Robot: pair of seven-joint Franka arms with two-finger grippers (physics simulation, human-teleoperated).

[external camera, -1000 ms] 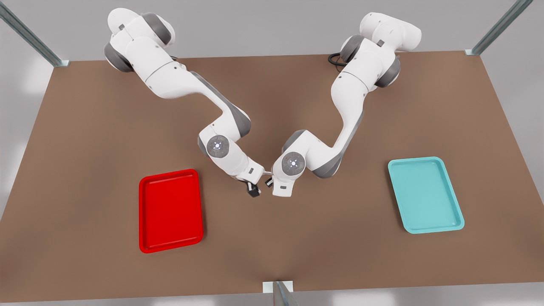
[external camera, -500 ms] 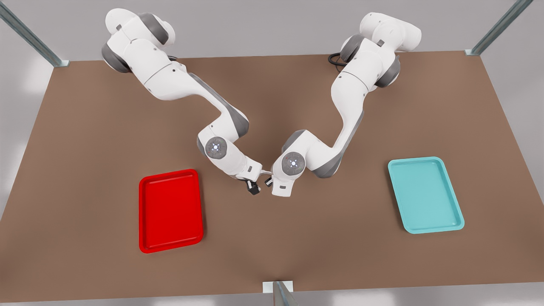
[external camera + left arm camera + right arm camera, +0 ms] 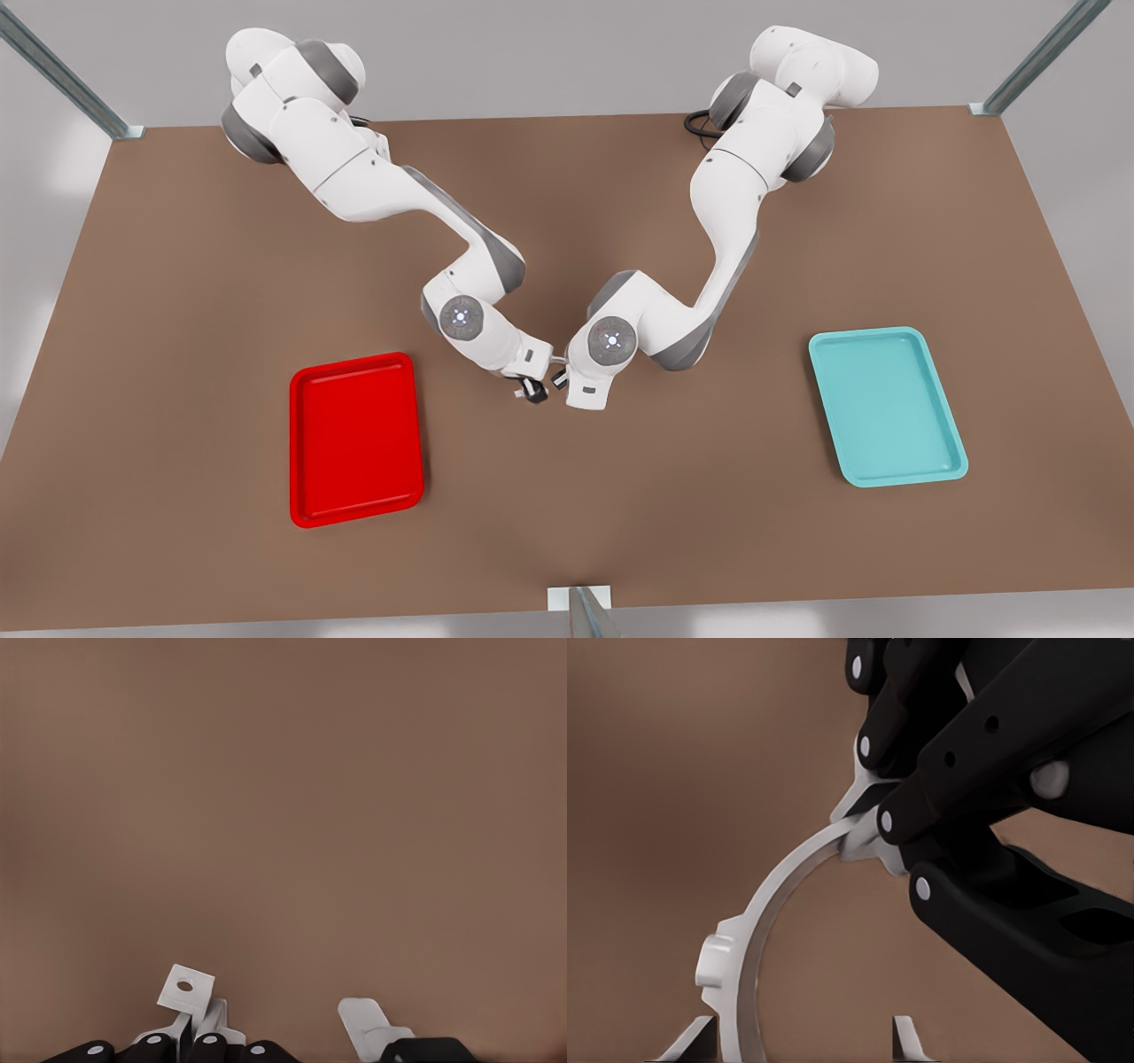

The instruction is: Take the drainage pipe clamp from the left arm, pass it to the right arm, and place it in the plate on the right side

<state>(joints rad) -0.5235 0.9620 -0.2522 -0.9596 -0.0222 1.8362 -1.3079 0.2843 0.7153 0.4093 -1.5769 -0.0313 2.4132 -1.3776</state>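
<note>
The drainage pipe clamp (image 3: 775,895) is a thin white arch strip held in the air over the table's middle. My left gripper (image 3: 868,837), on the arm at the front view's right (image 3: 560,379), is shut on one end of it. The clamp's flat foot with a hole (image 3: 185,986) sticks out past the left gripper's fingers. My right gripper (image 3: 804,1036), on the arm at the front view's left (image 3: 532,392), is open, with its fingertips either side of the arch. The red plate (image 3: 356,439) lies at the front view's left with nothing in it.
A teal tray (image 3: 886,406) lies on the brown table (image 3: 620,496) at the front view's right. Both arms reach in from the far edge and meet between the two trays. Metal frame posts stand at the table's corners and front edge.
My right gripper has moved a little up and toward the left gripper, closing the gap between them. The left arm has stayed where it was.
</note>
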